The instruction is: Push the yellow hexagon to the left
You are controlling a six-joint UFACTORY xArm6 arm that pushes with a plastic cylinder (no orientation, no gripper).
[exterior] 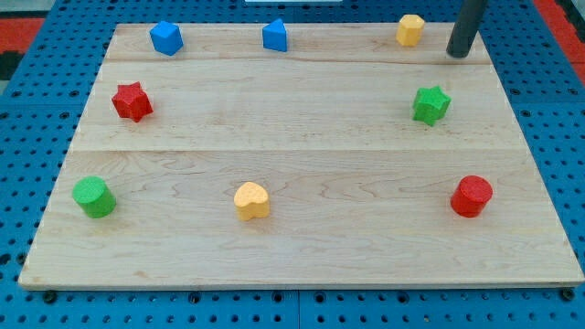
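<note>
Nearest, a yellow heart-shaped block (251,200) idles on the wooden table (302,137), while my tip (456,55), no fingers to report, sits just right of the yellow hexagon block (410,30), apparently placed to push leftward.

top row, view's left to right: blue cube block (166,37), blue block (275,36), yellow hexagon block (410,29), my tip (456,53) just right of it | mid: red star block (132,100) left, green star block (430,104) right | bottom: green cylinder block (93,196), yellow heart block (251,200), red cylinder block (471,196) | all on wooden worktop (302,137)
</note>
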